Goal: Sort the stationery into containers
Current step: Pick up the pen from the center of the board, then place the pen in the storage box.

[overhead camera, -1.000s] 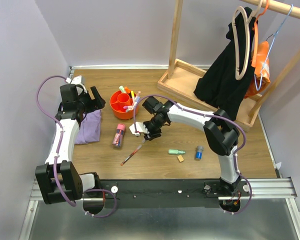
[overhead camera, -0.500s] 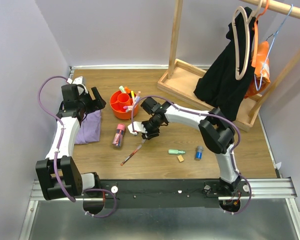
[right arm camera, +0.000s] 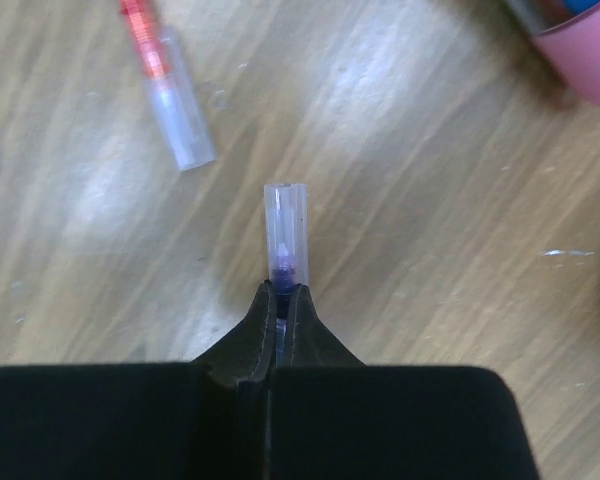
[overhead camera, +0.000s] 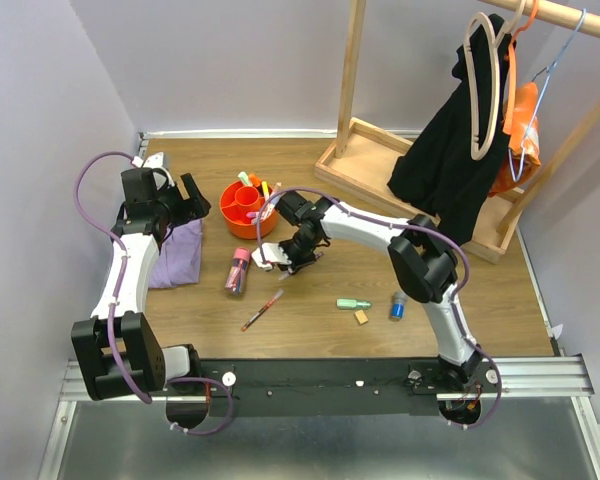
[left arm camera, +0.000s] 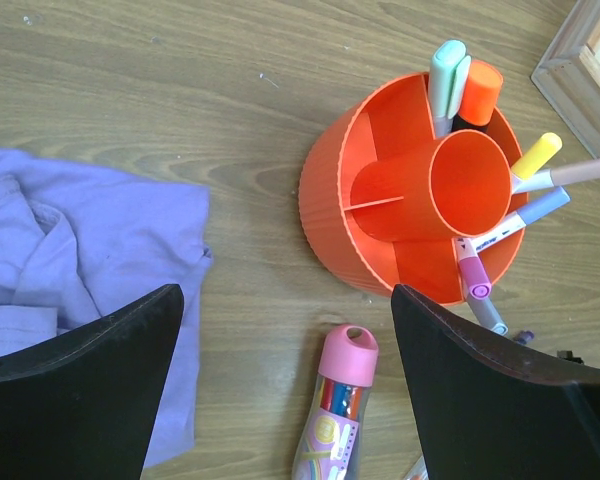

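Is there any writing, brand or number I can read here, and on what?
None reads clearly.
White pen in the orange tub: small dark print, too blurred to read.
Pink-capped tube: printed label, too blurred to read.

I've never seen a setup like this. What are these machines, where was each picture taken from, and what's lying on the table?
These are two robot arms bolted to a table, each ending in a two-finger gripper. The wide picture looks down from above. The other two come from cameras on the wrists. The left gripper hangs open near the orange tub, which already holds several markers. The right gripper is shut on a slim clear-capped pen. On the wood lie a red pen, a pink-capped tube, a green marker, a tan eraser, a blue cylinder and a purple cloth.
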### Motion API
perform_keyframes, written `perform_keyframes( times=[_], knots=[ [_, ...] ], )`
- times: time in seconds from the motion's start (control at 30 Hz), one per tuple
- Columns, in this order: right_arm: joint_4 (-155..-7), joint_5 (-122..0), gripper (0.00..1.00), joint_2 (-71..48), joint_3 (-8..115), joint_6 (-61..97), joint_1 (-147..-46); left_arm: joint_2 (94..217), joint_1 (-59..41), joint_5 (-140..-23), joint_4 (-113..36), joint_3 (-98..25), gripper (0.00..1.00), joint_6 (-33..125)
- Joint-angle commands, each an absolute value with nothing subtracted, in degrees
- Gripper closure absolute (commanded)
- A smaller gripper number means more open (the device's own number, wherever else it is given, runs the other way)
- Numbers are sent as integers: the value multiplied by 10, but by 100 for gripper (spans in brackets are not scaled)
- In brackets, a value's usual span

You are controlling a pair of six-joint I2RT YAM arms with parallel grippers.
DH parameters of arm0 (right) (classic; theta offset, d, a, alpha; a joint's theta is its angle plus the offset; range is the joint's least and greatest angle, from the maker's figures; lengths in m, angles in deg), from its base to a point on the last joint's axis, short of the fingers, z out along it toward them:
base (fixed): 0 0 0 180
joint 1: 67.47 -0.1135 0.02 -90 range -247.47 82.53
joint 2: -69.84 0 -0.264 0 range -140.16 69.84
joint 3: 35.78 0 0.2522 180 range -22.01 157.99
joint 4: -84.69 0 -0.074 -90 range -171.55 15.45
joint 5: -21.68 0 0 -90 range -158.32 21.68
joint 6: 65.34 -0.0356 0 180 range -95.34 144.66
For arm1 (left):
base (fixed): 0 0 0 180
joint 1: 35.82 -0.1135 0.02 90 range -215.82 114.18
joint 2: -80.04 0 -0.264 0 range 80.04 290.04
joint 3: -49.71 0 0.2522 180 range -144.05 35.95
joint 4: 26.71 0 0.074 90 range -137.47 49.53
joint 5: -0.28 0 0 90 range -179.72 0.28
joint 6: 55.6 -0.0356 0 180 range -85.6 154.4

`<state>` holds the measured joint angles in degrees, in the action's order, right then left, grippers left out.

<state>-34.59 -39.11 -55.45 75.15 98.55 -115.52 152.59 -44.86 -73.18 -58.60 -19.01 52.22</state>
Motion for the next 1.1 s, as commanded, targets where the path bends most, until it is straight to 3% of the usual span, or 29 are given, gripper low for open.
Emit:
perform_keyframes(
  times=[0.0,0.27,0.43,0.5,0.6,0.8,1.07],
  knots=[
    [-300,-378,99,-510,745,937,-1151,1528,-453,-729,-590,-214,6,521],
    [-434,-235,99,-434,822,669,-1137,1540,-452,-725,-594,-222,6,522],
    [-786,-194,99,-392,735,436,-1128,1545,-453,-721,-614,-239,6,512],
    [-982,-207,99,-385,697,313,-1124,1544,-453,-720,-621,-244,6,507],
    [-1154,-232,99,-403,661,207,-1122,1543,-454,-712,-629,-255,6,496],
    [-1290,-259,99,-499,701,122,-1121,1544,-458,-697,-626,-261,6,494],
    [-1340,-243,99,-573,735,109,-1112,1554,-465,-691,-639,-286,5,478]
  ],
)
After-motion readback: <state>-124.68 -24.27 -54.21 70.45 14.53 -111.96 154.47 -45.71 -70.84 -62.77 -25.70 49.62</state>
